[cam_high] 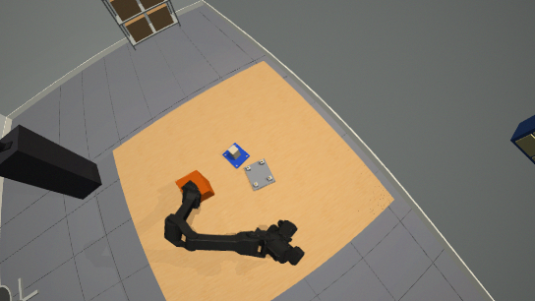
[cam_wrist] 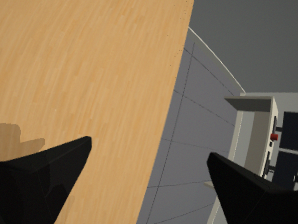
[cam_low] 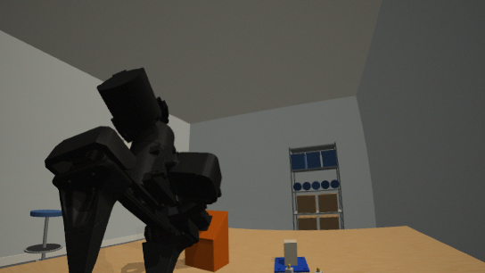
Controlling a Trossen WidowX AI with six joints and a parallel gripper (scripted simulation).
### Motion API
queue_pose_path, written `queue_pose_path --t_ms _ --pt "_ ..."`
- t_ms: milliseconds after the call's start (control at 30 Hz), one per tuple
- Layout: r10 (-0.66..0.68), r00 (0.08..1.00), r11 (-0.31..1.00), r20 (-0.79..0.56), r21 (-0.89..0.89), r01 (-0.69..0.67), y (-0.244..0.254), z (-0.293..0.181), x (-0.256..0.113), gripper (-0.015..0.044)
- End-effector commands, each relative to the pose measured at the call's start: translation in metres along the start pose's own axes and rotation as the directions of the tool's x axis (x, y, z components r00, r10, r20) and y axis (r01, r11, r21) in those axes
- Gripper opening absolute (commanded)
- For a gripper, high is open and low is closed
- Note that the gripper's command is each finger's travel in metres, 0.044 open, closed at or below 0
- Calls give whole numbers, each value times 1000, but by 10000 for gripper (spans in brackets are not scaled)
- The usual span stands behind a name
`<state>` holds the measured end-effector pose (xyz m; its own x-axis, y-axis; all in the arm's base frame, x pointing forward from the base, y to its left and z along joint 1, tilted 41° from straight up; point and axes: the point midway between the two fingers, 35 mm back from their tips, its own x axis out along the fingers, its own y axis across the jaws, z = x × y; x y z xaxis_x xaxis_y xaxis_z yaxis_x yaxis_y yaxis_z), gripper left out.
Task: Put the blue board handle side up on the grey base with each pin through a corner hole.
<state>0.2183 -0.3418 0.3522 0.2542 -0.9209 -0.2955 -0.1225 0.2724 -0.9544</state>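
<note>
The blue board (cam_high: 239, 161) (cam_low: 303, 264) lies flat on the table, with its pale square handle (cam_high: 234, 151) (cam_low: 290, 252) up. The grey base (cam_high: 259, 175) lies close beside it, with a post near each corner. In the exterior view only the tops of two posts show at the bottom edge. My gripper (cam_high: 294, 242) (cam_wrist: 152, 151) is open and empty. It is well away from both the board and the base, on the lower-right side of the top view. The wrist view shows neither of them between or near the fingers.
The arm rises from beside an orange block (cam_high: 201, 183) (cam_low: 199, 252), which stands left of the board and base. The wooden table's (cam_high: 315, 133) (cam_wrist: 100, 60) edge runs past the fingers in the wrist view, with grey floor (cam_wrist: 175, 125) beyond.
</note>
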Motion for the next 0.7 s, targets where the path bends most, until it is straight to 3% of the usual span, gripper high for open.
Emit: queue_pose_path --t_ms 0,300,667 --pt "138 986 986 90 78 -145 48 58 7 440" --pt "415 888 879 201 162 -448 160 165 -20 440" --pt "660 748 735 62 152 -661 313 232 -106 440"
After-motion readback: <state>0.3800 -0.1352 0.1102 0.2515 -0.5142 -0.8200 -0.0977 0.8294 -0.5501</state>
